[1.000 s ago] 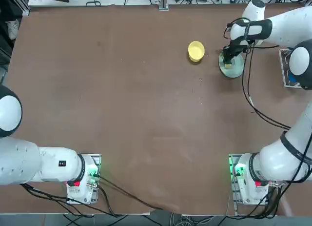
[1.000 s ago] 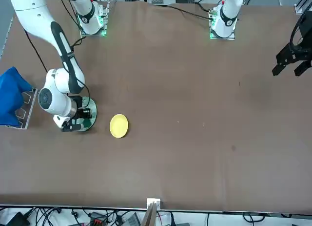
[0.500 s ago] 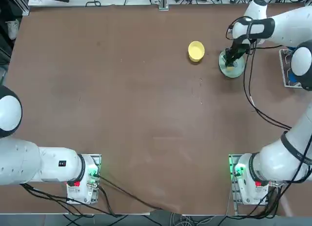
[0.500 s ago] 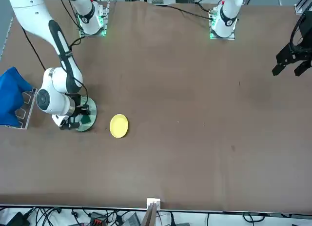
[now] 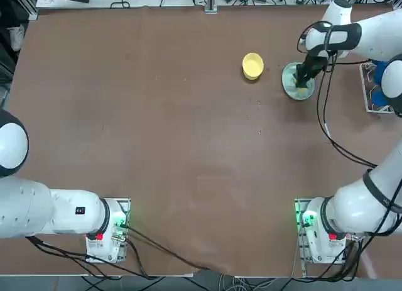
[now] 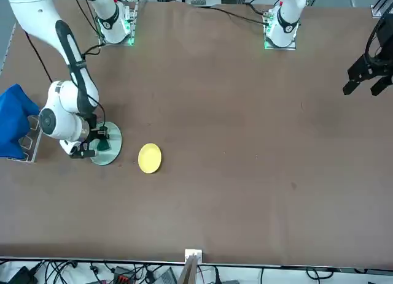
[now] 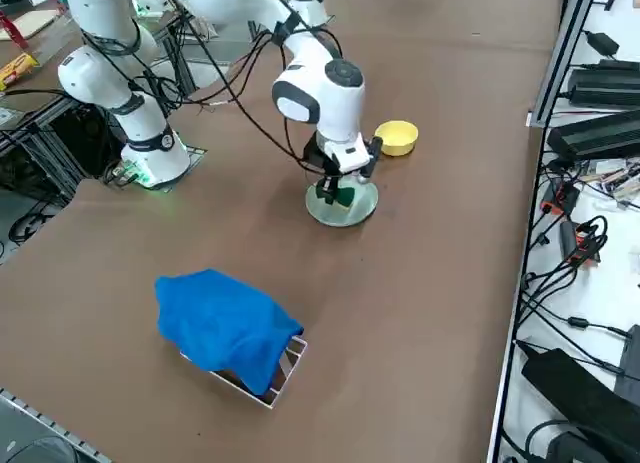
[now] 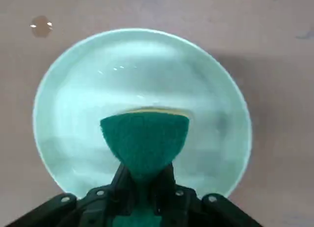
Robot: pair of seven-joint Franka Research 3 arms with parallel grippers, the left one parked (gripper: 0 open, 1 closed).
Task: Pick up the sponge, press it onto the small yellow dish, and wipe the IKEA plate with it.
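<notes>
The sponge (image 8: 144, 138), dark green over a thin yellow layer, is pinched in the closed right tool (image 8: 142, 180); its yellow face presses on the pale mint plate (image 8: 73, 85); the yellow dish (image 5: 252, 65) sits apart on the bench (image 5: 176, 140).

brown table (image 5: 157, 146), IKEA plate (image 5: 290, 83), small yellow dish (image 5: 252, 65)

A crumpled bright blue cloth (image 7: 225, 327) drapes over a small metal wire rack (image 7: 283, 373) on the brown table (image 5: 176, 134), well apart from the jaws.
</notes>
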